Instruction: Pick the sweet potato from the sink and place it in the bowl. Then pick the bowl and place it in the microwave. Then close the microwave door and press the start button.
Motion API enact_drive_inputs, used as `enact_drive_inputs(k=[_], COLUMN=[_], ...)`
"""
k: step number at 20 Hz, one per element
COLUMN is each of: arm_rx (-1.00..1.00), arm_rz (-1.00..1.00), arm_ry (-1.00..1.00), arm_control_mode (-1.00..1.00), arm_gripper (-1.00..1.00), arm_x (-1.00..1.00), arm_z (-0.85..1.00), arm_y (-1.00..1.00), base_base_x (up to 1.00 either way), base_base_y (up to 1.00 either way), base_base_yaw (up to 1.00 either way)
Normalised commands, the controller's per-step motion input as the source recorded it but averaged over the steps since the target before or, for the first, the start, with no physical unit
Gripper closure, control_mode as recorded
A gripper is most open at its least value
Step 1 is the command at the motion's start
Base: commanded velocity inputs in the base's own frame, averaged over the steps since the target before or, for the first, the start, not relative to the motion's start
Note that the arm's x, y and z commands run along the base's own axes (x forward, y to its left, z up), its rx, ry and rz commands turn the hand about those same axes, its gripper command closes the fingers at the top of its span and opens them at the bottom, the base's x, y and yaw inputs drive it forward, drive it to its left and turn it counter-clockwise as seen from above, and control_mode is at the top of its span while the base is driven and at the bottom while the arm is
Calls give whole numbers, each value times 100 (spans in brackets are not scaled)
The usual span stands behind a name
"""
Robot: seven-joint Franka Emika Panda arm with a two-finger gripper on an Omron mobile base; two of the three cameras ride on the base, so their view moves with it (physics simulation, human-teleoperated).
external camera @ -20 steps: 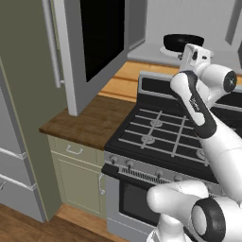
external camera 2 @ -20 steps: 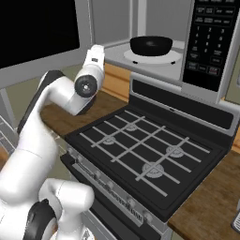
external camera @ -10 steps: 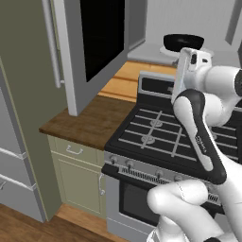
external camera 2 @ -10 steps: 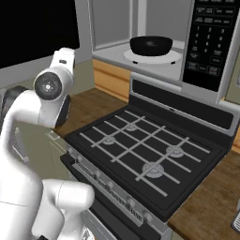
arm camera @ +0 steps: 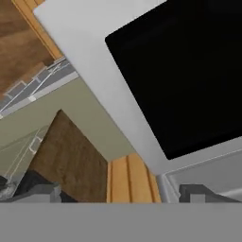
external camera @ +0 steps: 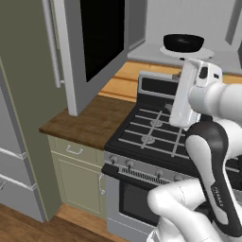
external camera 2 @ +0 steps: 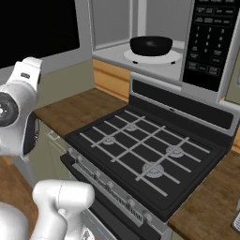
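The black bowl (external camera: 183,42) (external camera 2: 151,45) sits on the white turntable plate (external camera 2: 152,57) inside the open microwave (external camera 2: 112,21). The sweet potato and the sink are out of view. The microwave door (external camera: 101,40) (external camera 2: 37,28) stands swung open to the left, and its glossy black window (arm camera: 184,71) is close in front of the hand. My gripper (arm camera: 123,194) is open with nothing between its fingertips (arm camera: 47,191). It is below and in front of the cavity, apart from the bowl and turned toward the door. My arm (external camera: 208,142) rises over the stove's right side.
A black gas stove (external camera: 156,137) (external camera 2: 140,145) lies under the microwave. A wooden counter (external camera: 90,120) (external camera 2: 79,105) runs to its left beneath the open door. The microwave's keypad (external camera 2: 211,42) is right of the cavity. A tall grey cabinet front (external camera: 19,118) stands at far left.
The hand has drawn back from the bowl and come down over the stove, turning toward the open door. The bowl has stayed on the turntable and the jaws have stayed open.
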Motion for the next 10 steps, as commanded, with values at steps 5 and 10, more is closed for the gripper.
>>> enact_drive_inputs(k=[5,10], arm_rx=[16,8], arm_rz=[1,0], arm_ry=[-8,-1], arm_control_mode=[-100,-100], arm_gripper=[-100,-100], arm_x=[-100,-89], arm_z=[-7,-12], arm_y=[74,90], base_base_x=[0,0], base_base_y=[0,0], base_base_yaw=[0,0])
